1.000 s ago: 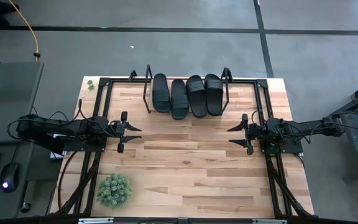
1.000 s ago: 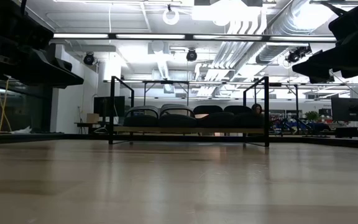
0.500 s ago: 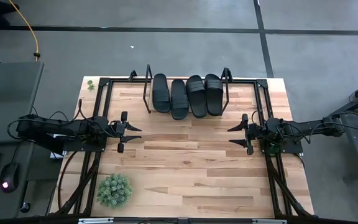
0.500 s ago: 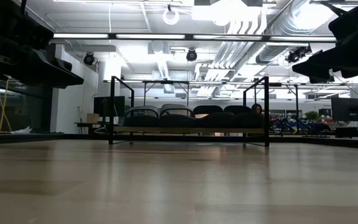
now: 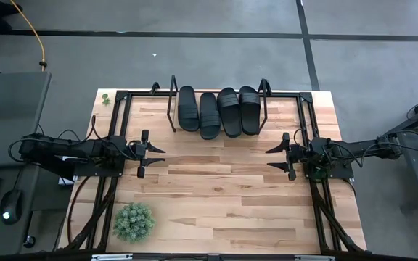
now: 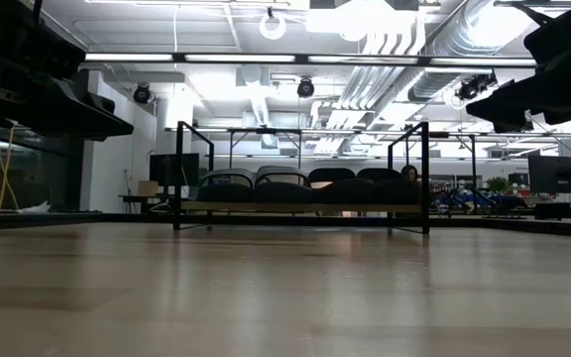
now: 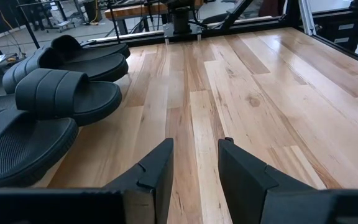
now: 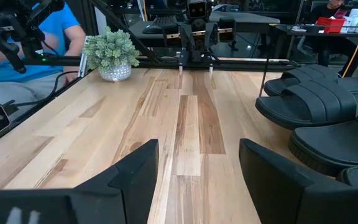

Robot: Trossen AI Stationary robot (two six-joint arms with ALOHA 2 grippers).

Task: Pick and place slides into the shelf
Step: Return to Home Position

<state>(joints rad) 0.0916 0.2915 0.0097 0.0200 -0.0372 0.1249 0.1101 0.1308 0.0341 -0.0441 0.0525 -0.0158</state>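
Tabletop (image 5: 216, 196) — slides (image 5: 218, 111) on shelf (image 6: 266, 208) | left tool (image 5: 160, 158), right tool (image 5: 269, 159) released | person (image 8: 48, 37): right-wrist and low views

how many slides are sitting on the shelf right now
4, side by side on the shelf: leftmost slide, second slide set slightly forward of the others, third slide, rightmost slide. None looks hidden.

slides (image 7: 67, 93): matt black, ribbed straps | table (image 5: 216, 196): smooth light wood planks | shelf (image 6: 425, 178): light wood board, black metal frame ends
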